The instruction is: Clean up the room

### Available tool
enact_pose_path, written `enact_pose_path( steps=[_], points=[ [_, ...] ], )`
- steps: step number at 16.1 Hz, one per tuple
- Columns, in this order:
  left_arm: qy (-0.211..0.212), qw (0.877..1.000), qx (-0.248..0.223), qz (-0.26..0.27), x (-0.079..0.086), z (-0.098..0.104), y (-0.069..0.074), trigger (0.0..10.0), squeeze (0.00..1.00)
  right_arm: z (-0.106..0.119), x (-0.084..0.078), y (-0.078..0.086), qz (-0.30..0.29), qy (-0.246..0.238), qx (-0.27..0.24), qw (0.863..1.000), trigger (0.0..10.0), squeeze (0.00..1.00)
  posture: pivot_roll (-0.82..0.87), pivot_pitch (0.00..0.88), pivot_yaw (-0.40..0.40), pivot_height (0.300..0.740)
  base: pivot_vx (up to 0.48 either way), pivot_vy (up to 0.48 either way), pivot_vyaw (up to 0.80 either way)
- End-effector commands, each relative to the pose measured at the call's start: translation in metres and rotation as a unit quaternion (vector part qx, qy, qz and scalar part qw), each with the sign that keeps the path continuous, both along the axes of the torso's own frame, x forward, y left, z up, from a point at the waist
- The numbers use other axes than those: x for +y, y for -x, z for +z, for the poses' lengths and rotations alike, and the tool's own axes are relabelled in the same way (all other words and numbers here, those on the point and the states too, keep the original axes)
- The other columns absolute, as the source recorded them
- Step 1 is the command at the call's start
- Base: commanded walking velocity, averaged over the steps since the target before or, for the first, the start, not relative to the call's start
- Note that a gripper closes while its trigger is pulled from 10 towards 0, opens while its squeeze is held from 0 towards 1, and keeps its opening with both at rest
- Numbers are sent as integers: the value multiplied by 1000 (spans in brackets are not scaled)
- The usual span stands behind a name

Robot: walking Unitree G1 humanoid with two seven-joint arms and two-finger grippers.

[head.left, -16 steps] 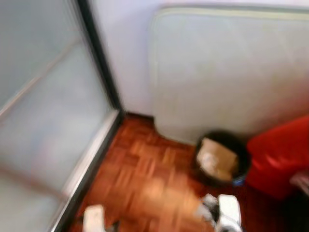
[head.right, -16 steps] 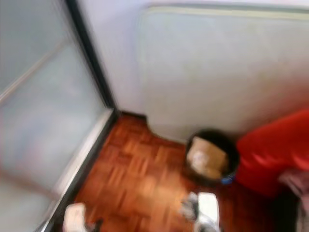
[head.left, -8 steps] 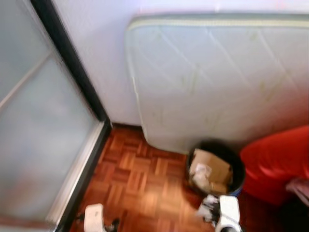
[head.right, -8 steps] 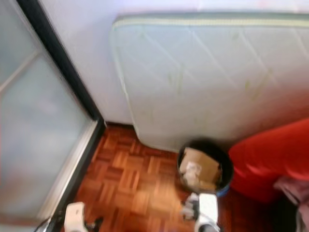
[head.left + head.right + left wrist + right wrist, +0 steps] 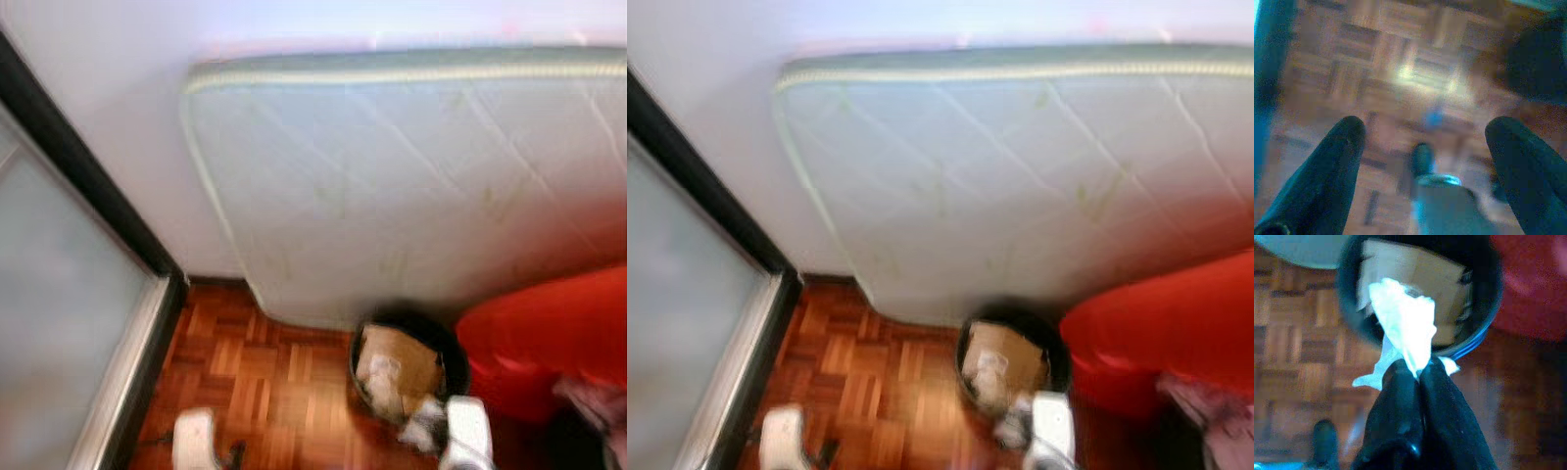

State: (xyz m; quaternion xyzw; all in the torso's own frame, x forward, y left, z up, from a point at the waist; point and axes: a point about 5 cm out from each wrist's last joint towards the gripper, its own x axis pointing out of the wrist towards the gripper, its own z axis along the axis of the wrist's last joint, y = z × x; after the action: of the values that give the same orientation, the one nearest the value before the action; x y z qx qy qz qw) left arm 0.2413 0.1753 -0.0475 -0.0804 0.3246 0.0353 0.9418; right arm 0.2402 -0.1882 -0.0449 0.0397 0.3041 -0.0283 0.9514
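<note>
My right gripper [image 5: 1418, 374] is shut on a crumpled white tissue [image 5: 1403, 325], held just above the near rim of a black trash bin [image 5: 409, 360]. The tissue [image 5: 423, 431] and the right arm's white wrist show at the bottom of the left eye view, against the bin's near side. Inside the bin lie a piece of brown cardboard [image 5: 1415, 271] and some paper. My left gripper [image 5: 1422, 142] is open over bare parquet floor [image 5: 1415, 73], low at the left.
A white quilted mattress [image 5: 411, 186] leans on the wall behind the bin. A red cushioned object [image 5: 549, 343] stands right of the bin. A frosted glass door with a dark frame [image 5: 88, 186] runs along the left.
The camera has swung right and closer, so the door slides off to the left. The tissue in my right gripper now sits at the bin's near rim instead of short of it.
</note>
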Motion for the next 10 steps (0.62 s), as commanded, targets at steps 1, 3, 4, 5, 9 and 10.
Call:
enact_pose_path(
  steps=[1,3,4,5,9,10],
  points=[
    [-8,1000,29,4,8,-9,14,10000,0,-4,5,6,6,-5,7,1000,10000,0,-19,295,45,740,345,0,0],
    [-8,1000,29,5,9,-9,13,10000,0,-4,5,5,8,-4,4,1000,10000,0,-18,295,45,740,336,0,0],
    [-8,1000,29,5,9,-9,13,10000,0,-4,6,5,10,-4,3,1000,10000,0,-18,296,45,740,326,0,0],
    [-8,1000,29,6,9,-9,13,10000,0,-4,6,5,11,-4,3,1000,10000,0,-18,296,45,740,326,0,0],
    [-7,1000,27,6,8,-8,12,10000,0,0,5,1,10,-8,-12,1000,10000,0,-15,297,46,740,76,0,0],
    [-7,1000,27,6,9,-8,12,10000,0,1,5,-1,9,-8,-17,1000,10000,0,-15,297,45,740,0,0,0]
  ],
)
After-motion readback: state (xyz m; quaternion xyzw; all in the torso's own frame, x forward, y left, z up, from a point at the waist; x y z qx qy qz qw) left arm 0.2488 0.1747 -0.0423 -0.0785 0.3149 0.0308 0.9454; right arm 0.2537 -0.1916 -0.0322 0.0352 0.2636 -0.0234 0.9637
